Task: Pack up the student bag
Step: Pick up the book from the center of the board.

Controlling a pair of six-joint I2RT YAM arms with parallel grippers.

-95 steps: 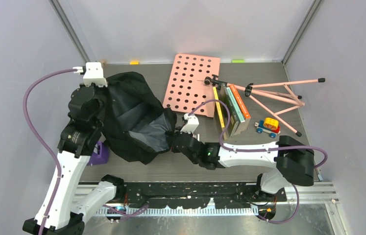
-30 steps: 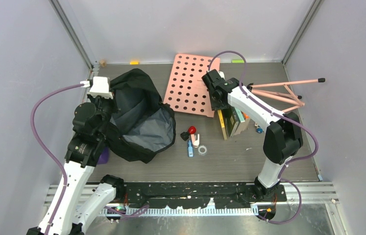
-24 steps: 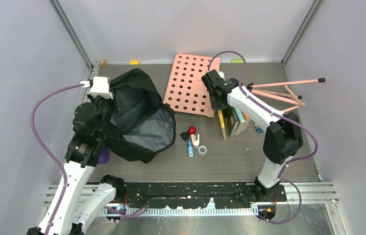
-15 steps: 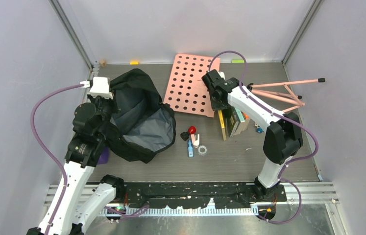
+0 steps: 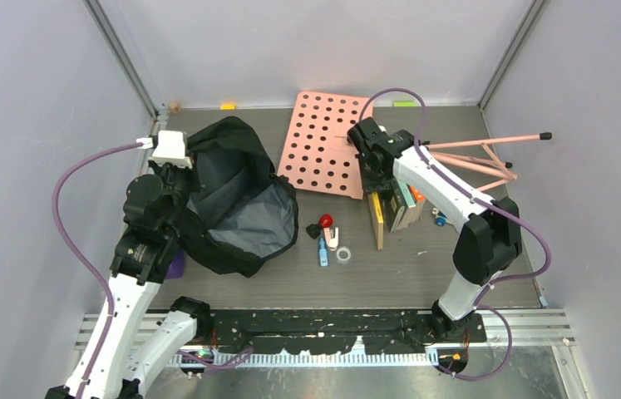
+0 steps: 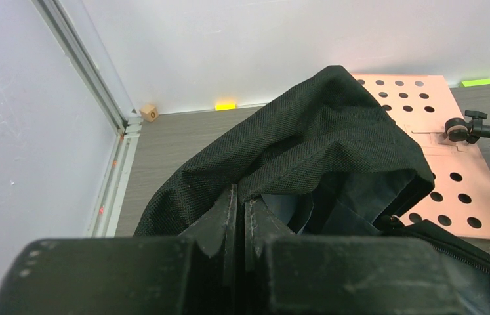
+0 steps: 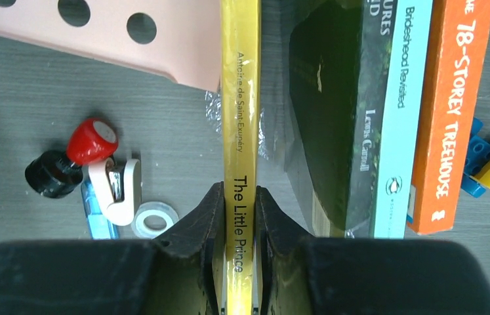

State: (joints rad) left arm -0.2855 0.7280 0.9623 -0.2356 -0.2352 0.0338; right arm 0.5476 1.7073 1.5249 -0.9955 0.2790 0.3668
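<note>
Off the pink pegboard's (image 5: 323, 141) near right corner, the right end effector (image 7: 239, 197) is pinching the yellow book (image 7: 240, 98) across its spine; the student bag (image 5: 236, 199) is sitting on the counter (image 5: 423, 266) on the pegboard's opposite, left side.

The book is standing spine-up, its long axis running from the pegboard's edge toward the arm bases, with the other books (image 5: 402, 199) just to its right; the bag's grey-lined mouth is gaping toward the pegboard's near left corner, so the carry is likely going leftward past the small items (image 5: 327, 233) near the pegboard's front edge; the left end effector (image 6: 235, 197) is pinching the bag's rim, fingers pressed nearly together on the fabric, probably holding the mouth open for the right arm.
</note>
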